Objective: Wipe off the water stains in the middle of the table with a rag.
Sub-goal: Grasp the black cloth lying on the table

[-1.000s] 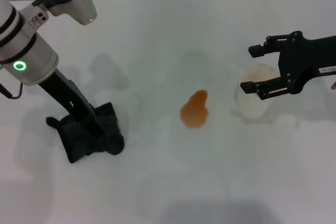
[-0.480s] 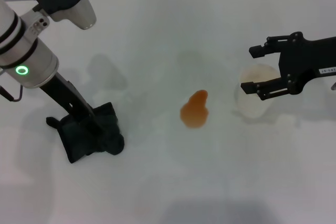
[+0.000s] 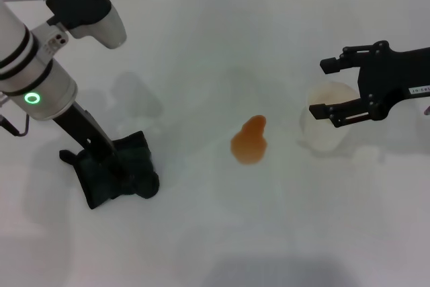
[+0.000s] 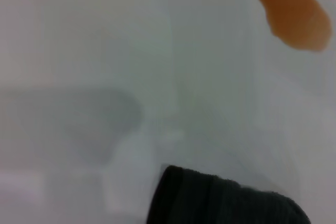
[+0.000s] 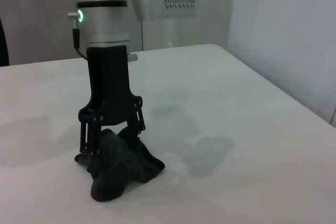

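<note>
The dark rag [image 3: 101,178] lies bunched on the white table [image 3: 201,45] at the left. My left gripper [image 3: 134,174] stands on the rag, fingers pressed into its folds and shut on it. The right wrist view shows the same: left gripper [image 5: 111,139] down in the rag [image 5: 123,169]. The water stain, a glossy orange pear-shaped blot [image 3: 250,143], lies in the middle, well right of the rag. It also shows in the left wrist view [image 4: 292,12], beyond the rag's edge [image 4: 226,200]. My right gripper [image 3: 325,89] is open at the right.
A translucent white cup [image 3: 326,132] stands right of the blot, under my right gripper's open fingers. Bare tabletop lies between the rag and the blot. The table's far edge meets a wall at the back.
My left arm's upper part has shifted slightly right and down. The left gripper has lowered slightly; the rag stays in place. The right arm has not moved.
</note>
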`<state>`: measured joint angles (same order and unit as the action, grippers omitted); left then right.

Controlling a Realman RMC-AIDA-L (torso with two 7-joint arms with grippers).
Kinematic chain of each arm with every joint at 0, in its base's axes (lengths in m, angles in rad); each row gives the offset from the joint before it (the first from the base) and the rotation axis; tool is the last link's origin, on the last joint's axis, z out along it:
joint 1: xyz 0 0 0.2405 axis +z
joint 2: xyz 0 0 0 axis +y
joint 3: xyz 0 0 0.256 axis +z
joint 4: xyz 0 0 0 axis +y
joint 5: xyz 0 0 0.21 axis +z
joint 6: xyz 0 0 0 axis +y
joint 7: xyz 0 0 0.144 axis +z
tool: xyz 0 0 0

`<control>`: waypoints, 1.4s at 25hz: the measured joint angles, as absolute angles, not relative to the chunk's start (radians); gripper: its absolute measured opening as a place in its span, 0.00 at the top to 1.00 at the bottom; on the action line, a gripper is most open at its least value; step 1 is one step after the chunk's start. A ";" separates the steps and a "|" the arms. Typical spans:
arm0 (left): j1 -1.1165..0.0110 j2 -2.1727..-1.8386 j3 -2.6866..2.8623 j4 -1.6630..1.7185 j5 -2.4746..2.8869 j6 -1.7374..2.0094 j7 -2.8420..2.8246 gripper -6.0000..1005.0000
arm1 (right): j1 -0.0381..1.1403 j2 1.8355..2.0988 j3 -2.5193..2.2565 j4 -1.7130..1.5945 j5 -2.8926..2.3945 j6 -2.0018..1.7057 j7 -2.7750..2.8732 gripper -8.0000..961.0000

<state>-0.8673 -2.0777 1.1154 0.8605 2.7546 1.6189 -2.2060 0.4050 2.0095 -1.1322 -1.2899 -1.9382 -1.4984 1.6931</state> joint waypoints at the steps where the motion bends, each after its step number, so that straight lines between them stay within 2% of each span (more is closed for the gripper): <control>1: -0.870 -2.078 1.119 0.854 2.755 1.614 -2.207 0.15 | 0.405 2.009 -1.132 -1.288 -1.938 -1.498 1.693 0.14; 6: -0.873 -2.078 1.141 0.849 2.756 1.601 -2.219 0.15 | 0.406 2.009 -1.132 -1.287 -1.938 -1.493 1.692 0.14; 12: -0.878 -2.076 1.151 0.835 2.757 1.587 -2.230 0.24 | 0.406 2.008 -1.132 -1.287 -1.938 -1.492 1.691 0.14; 22: -0.885 -2.074 1.152 0.834 2.758 1.576 -2.248 0.47 | 0.409 2.008 -1.132 -1.287 -1.934 -1.491 1.690 0.14; 28: -0.890 -2.074 1.166 0.834 2.758 1.574 -2.256 0.72 | 0.407 2.008 -1.132 -1.287 -1.934 -1.491 1.690 0.14; 31: -0.890 -2.074 1.166 0.834 2.758 1.573 -2.259 0.89 | 0.406 2.008 -1.131 -1.287 -1.934 -1.491 1.690 0.14; 35: -0.888 -2.074 1.167 0.834 2.758 1.573 -2.264 0.89 | 0.405 2.008 -1.131 -1.287 -1.934 -1.491 1.690 0.14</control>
